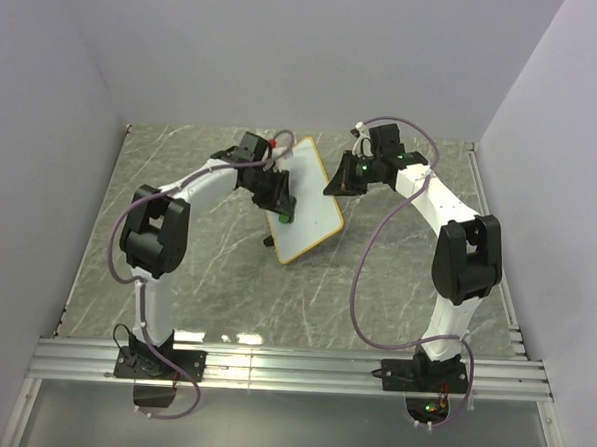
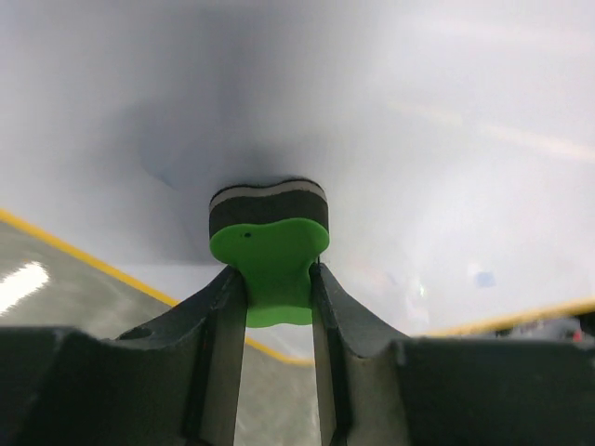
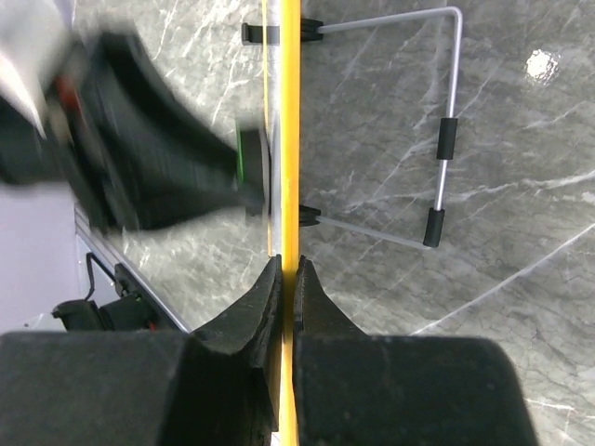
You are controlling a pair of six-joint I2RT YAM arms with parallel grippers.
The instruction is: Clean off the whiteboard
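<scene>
The whiteboard (image 1: 314, 209), white with a tan frame, stands tilted near the table's middle. My left gripper (image 1: 282, 205) is shut on a small green eraser (image 2: 271, 260) whose dark felt pad presses flat on the white surface (image 2: 390, 121). My right gripper (image 1: 333, 185) is shut on the board's upper right edge; in the right wrist view the yellow frame edge (image 3: 290, 139) runs straight between the jaws (image 3: 289, 269). The left gripper with the green eraser (image 3: 249, 163) shows blurred on the board's left side there.
The board's wire stand (image 3: 444, 130) with black sleeves rests on the grey marble table (image 1: 395, 289) behind the board. Purple cables loop off both arms. A metal rail (image 1: 291, 363) runs along the near edge. Walls close in the sides.
</scene>
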